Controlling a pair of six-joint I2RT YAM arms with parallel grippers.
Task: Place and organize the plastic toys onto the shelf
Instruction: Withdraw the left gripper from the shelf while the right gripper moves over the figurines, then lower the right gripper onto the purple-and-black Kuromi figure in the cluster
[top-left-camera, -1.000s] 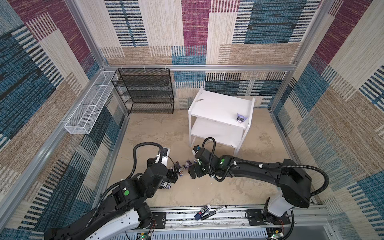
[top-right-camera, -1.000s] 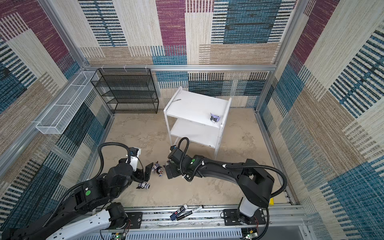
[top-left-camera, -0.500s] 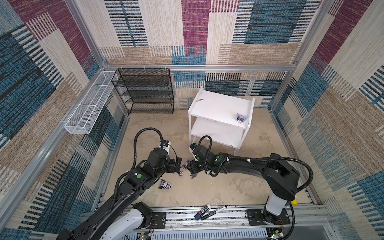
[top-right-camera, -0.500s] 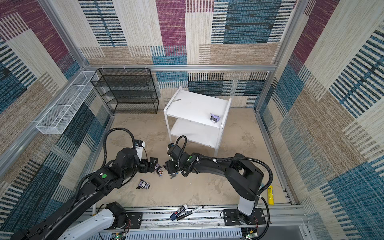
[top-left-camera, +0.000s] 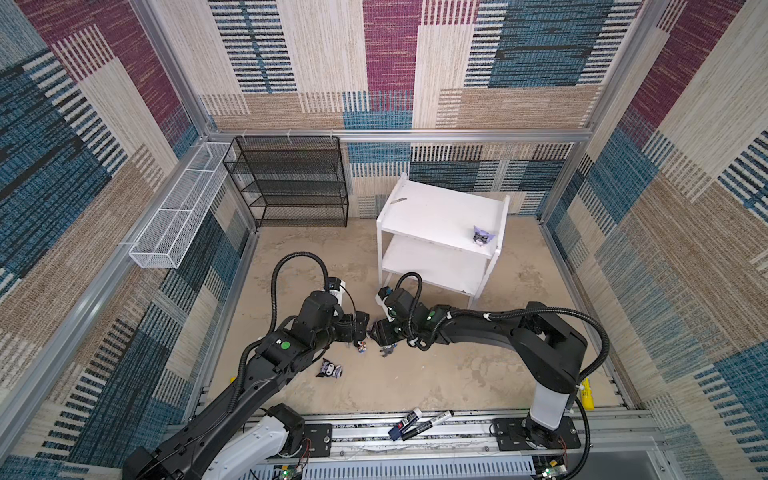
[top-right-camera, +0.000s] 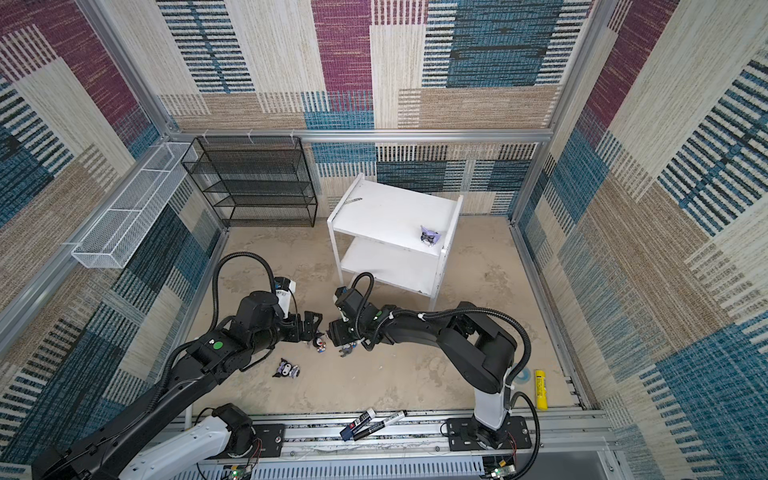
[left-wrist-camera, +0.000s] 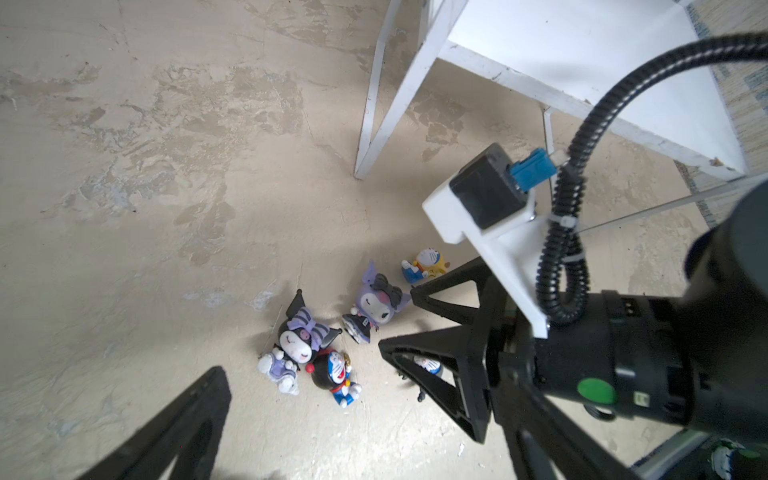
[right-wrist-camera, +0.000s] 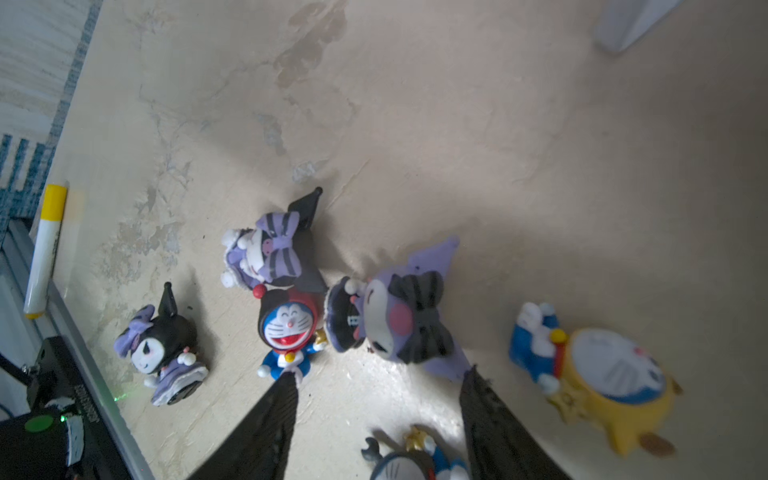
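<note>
Several plastic toys lie on the floor in front of the white shelf (top-left-camera: 436, 208) (left-wrist-camera: 582, 54). One lilac-hooded toy (top-left-camera: 483, 236) (top-right-camera: 430, 237) stands on its top board. My right gripper (right-wrist-camera: 380, 374) (top-left-camera: 380, 334) is low over the cluster, jaws partly apart, with a small dark-hatted toy (right-wrist-camera: 403, 461) loose between the fingers. Just past the fingertips are a blue cat toy (right-wrist-camera: 286, 328) and a lilac-hooded toy (right-wrist-camera: 407, 320). A black-hooded toy (right-wrist-camera: 160, 349) (top-left-camera: 330, 369) stands apart. My left gripper (left-wrist-camera: 374, 449) (top-left-camera: 360, 328) is open, facing the right one.
A black wire rack (top-left-camera: 291, 183) and a white wire basket (top-left-camera: 178, 216) stand at the back left. Marker pens (top-left-camera: 419, 422) lie on the front rail. A yellow marker (top-right-camera: 540, 388) and a blue roll (top-right-camera: 521, 376) lie by the right arm's base.
My left arm has reached forward, bringing its open gripper close to the toys. The right gripper's jaws have narrowed from wide open while staying over the cluster.
</note>
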